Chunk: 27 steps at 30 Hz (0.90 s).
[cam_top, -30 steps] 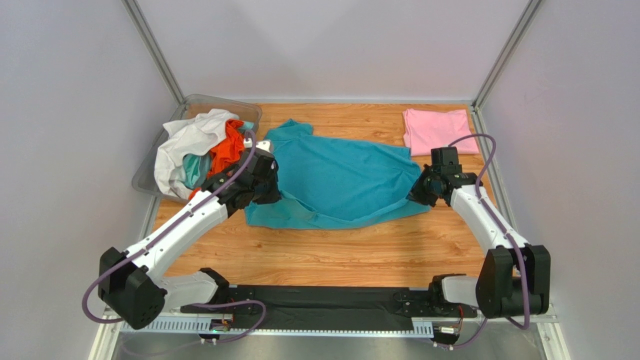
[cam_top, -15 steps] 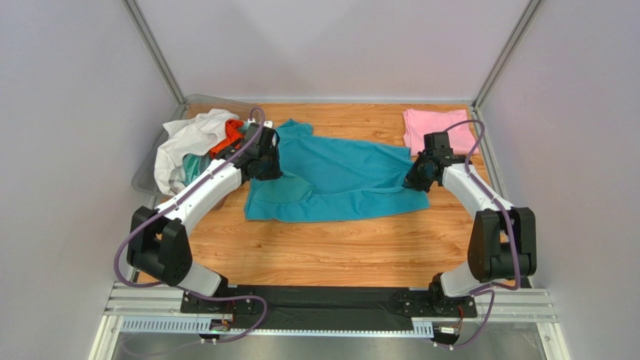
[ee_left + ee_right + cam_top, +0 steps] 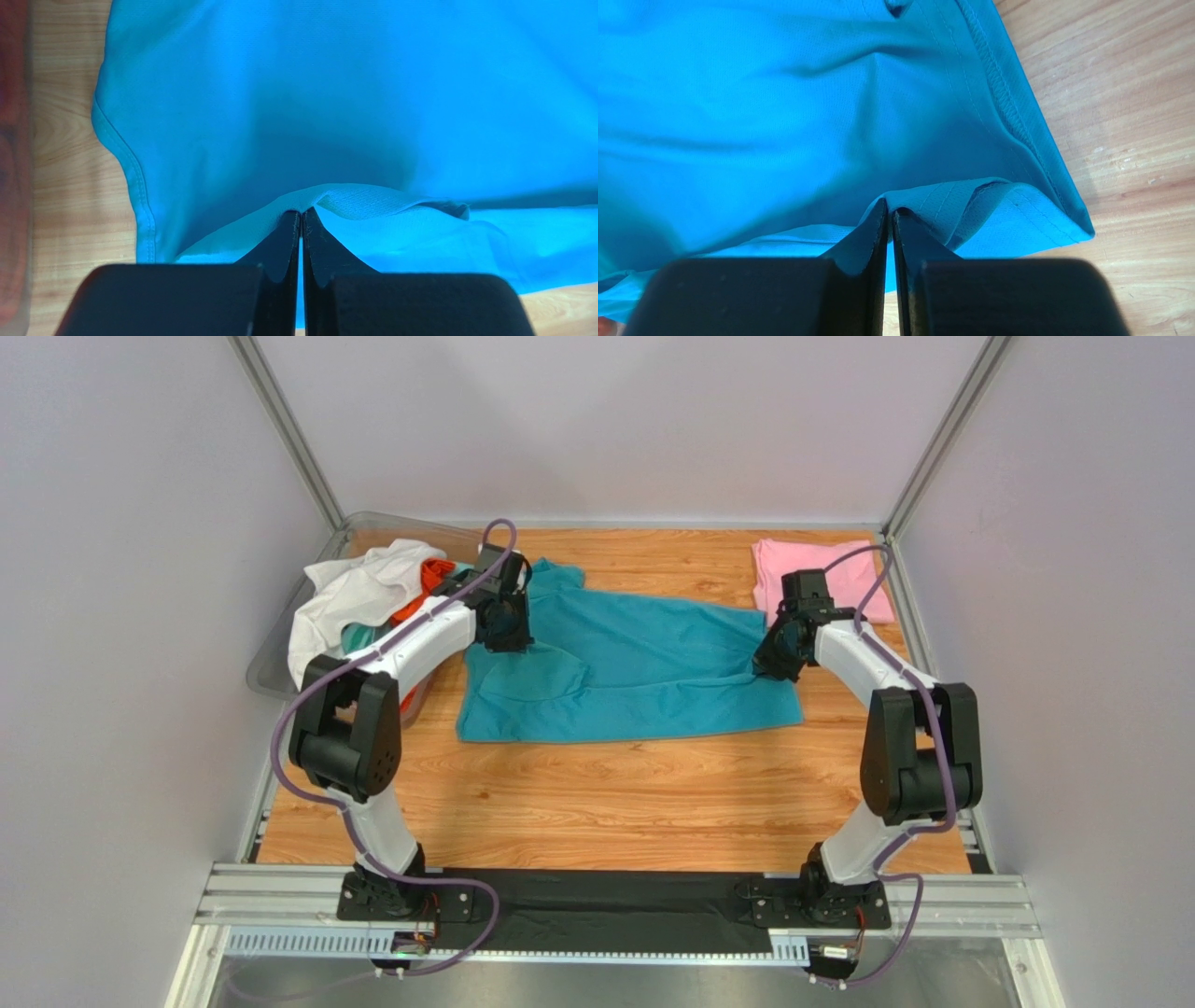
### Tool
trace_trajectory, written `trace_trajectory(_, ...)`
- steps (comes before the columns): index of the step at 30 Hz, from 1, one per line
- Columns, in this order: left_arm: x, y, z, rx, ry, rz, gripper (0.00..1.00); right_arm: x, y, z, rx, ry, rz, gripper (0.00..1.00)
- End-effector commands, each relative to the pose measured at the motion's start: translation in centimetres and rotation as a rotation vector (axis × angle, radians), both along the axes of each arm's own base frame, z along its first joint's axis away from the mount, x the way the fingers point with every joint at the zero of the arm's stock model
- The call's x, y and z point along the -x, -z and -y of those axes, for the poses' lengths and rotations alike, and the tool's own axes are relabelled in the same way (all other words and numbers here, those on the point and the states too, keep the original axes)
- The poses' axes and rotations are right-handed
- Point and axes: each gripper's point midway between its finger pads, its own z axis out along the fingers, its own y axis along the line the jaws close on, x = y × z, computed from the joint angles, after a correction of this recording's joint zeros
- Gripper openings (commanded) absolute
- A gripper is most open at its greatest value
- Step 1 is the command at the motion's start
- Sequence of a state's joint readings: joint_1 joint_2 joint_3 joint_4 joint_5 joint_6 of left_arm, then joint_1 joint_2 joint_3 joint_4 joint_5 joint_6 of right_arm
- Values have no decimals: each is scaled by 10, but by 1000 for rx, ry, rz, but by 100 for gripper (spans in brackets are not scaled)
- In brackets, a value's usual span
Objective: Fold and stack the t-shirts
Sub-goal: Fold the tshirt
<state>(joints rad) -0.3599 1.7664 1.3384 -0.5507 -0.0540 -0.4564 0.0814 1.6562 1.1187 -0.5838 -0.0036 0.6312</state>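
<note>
- Left claw (image 3: 302, 213) is clamped on a fold of the teal shirt (image 3: 645, 672); I see the right claw (image 3: 889, 206) nipping its hem corner.
- That shirt lies spread on the table (image 3: 631, 791).
- Bin (image 3: 267, 672), far left, holds white (image 3: 358, 588), orange (image 3: 435, 574) and aqua (image 3: 354, 641) shirts.
- Pink shirt (image 3: 814, 574) lies folded far right.

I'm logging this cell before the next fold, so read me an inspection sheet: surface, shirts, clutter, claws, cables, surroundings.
Surface: wood table, a few small pale marks right of the teal shirt.
Job's things: teal shirt spread mid-table; pink shirt folded, far right; shirt heap in bin, far left.
Clutter: nothing seen.
Claws: left claw and right claw each shut on the teal shirt's edge.
Cables: purple cable looping along each arm.
Surroundings: grey walls, metal frame posts.
</note>
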Motion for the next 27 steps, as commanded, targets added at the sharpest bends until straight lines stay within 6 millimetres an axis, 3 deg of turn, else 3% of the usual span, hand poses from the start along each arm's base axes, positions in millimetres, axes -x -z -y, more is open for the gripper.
trace_trajectory(1,-24,-16,-4,-29,-7,77,0,-24,-11,8,32,23,62,7)
trace_trajectory(3,-28,-10,-9,-44,-27,64,2,-27,-7,9,36,24,55,13)
trace_trajectory(5,-32,-7,-12,-48,-38,57,14,-31,-7,10,39,24,52,22)
trace_trajectory(6,-33,-8,-14,-47,-43,54,30,-30,-8,11,43,24,48,27)
trace_trajectory(7,-36,-9,-13,-47,-48,57,41,-33,-12,12,44,23,58,42)
trace_trajectory(8,-36,-12,-14,-49,-51,56,49,-33,-14,12,47,21,58,50)
trace_trajectory(9,-34,-13,-12,-41,-47,48,68,-32,-18,12,54,8,62,58)
trace_trajectory(12,-30,-27,-7,4,-36,67,98,-24,-28,12,57,-3,76,84)
trace_trajectory(13,-24,-33,-2,35,-19,72,100,-21,-37,11,52,-10,98,100)
trace_trajectory(16,-8,-39,6,109,-3,70,100,-4,-40,7,38,-34,110,100)
trace_trajectory(18,1,-39,19,176,33,73,100,8,-32,-4,9,-80,102,100)
trace_trajectory(19,13,-31,19,190,38,53,100,11,-30,-8,8,-116,109,100)
trace_trajectory(24,35,-6,35,259,48,-14,100,9,-13,-28,40,-261,92,100)
trace_trajectory(27,46,24,34,258,30,-87,100,14,14,-34,15,-283,19,100)
